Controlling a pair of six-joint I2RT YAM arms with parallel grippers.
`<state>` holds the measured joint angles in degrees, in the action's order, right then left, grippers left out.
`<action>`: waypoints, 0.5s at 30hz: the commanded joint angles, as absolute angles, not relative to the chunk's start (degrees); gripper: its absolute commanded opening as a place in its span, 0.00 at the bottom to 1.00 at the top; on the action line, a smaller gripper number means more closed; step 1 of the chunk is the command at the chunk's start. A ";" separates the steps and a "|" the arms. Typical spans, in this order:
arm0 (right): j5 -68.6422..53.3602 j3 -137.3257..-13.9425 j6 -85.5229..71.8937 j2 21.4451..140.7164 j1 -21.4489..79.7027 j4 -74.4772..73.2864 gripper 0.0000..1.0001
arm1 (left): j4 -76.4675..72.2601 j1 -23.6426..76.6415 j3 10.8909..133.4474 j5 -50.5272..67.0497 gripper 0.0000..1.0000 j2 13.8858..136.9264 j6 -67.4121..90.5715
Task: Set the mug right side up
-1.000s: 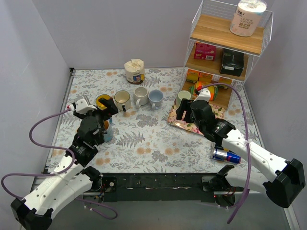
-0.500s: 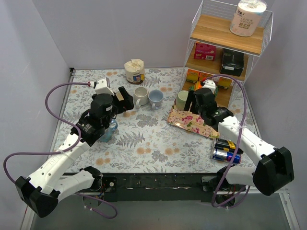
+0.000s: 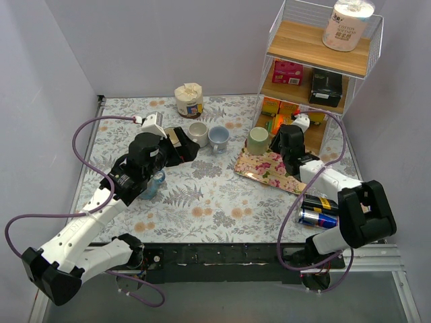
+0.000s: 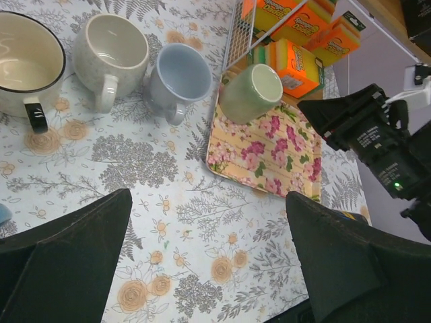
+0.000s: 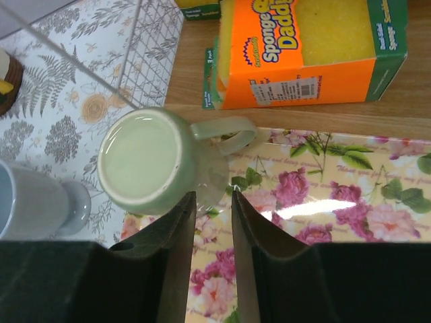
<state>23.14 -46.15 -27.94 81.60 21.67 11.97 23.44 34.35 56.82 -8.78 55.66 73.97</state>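
The green mug (image 3: pixel 257 140) stands upside down on the far left corner of the floral tray (image 3: pixel 269 173), its flat base up and its handle toward the rack. The right wrist view shows the mug (image 5: pixel 141 161) just ahead and left of my right gripper (image 5: pixel 213 196). That gripper's fingers stand close together with a narrow gap, and only the tray (image 5: pixel 337 215) shows between them. From above, my right gripper (image 3: pixel 277 144) sits just right of the mug. My left gripper (image 4: pixel 207 202) hovers wide open over the tablecloth, with the mug (image 4: pixel 250 92) far ahead of it.
A cream mug (image 4: pixel 27 64), a white mug (image 3: pixel 197 132) and a blue mug (image 3: pixel 218 136) stand upright in a row. The wire shelf rack (image 3: pixel 316 67) with sponge boxes (image 5: pixel 303 54) rises right behind the tray. Cans (image 3: pixel 318 210) lie near the right arm.
My left arm has swung forward and right, over the row of mugs. My right gripper moved toward the rack beside the green mug and its jaws narrowed.
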 commanded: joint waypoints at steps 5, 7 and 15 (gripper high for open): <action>22.50 -42.19 -43.76 87.44 18.90 33.39 0.32 | 23.73 34.28 55.64 -4.57 0.98 53.88 76.90; 22.94 -42.19 -46.74 89.37 18.72 35.41 0.33 | 24.08 34.36 55.72 -4.66 0.98 53.70 77.34; 21.01 -45.61 -49.66 96.32 17.58 37.00 0.33 | 25.49 34.37 55.90 -6.06 0.98 53.35 77.26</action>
<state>21.80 -42.74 -46.24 94.24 18.20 32.56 23.88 34.35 55.86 -5.56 54.87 77.23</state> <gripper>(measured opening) 0.328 0.982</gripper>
